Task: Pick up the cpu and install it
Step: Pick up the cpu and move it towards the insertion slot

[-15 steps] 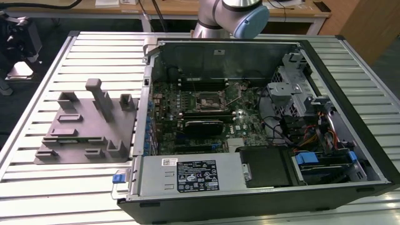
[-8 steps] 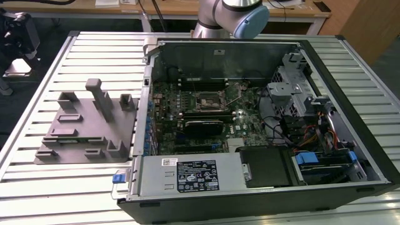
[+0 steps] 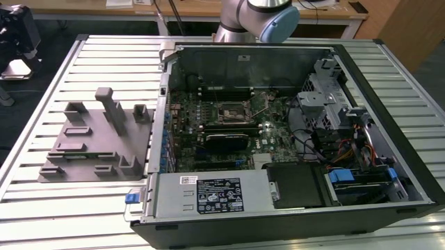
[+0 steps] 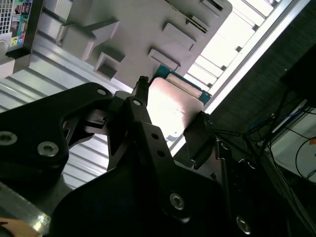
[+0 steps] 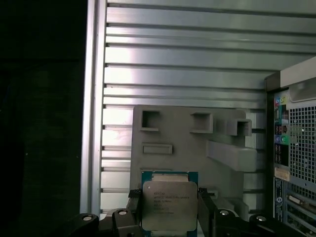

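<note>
in both wrist views the gripper (image 5: pixel 169 197) is clamped on the cpu (image 5: pixel 169 207), fingers (image 4: pixel 140 106) pressing two opposite edges, held in the air, well above the slatted worktop (image 5: pixel 173 64).

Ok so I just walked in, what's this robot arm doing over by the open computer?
The arm's gripper is shut on the cpu, with its fingers pinching two opposite edges. In both wrist views the chip is held above the grey fixture block, which lies on the slatted table beside the open computer case. The chip is not yet on the motherboard inside the case.
</note>
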Tool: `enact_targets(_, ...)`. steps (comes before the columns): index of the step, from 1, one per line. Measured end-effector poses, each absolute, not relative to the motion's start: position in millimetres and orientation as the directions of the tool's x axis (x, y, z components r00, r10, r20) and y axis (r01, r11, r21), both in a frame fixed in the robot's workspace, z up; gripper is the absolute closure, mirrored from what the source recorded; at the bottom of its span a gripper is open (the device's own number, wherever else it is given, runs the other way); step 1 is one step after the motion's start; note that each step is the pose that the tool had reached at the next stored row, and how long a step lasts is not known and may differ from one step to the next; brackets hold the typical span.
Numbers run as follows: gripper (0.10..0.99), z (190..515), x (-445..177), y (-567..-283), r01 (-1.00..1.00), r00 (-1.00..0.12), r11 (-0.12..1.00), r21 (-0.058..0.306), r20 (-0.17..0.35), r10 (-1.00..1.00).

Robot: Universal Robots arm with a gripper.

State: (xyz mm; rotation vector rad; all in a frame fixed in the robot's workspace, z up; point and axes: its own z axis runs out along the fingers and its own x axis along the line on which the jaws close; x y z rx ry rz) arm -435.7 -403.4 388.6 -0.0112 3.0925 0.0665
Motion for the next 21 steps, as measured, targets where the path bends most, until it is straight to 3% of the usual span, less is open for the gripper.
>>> enact_targets(21, 0.545, 393, -421, -403, -0.008, -0.999, 0.999, 0.043, -0.050, -0.006)
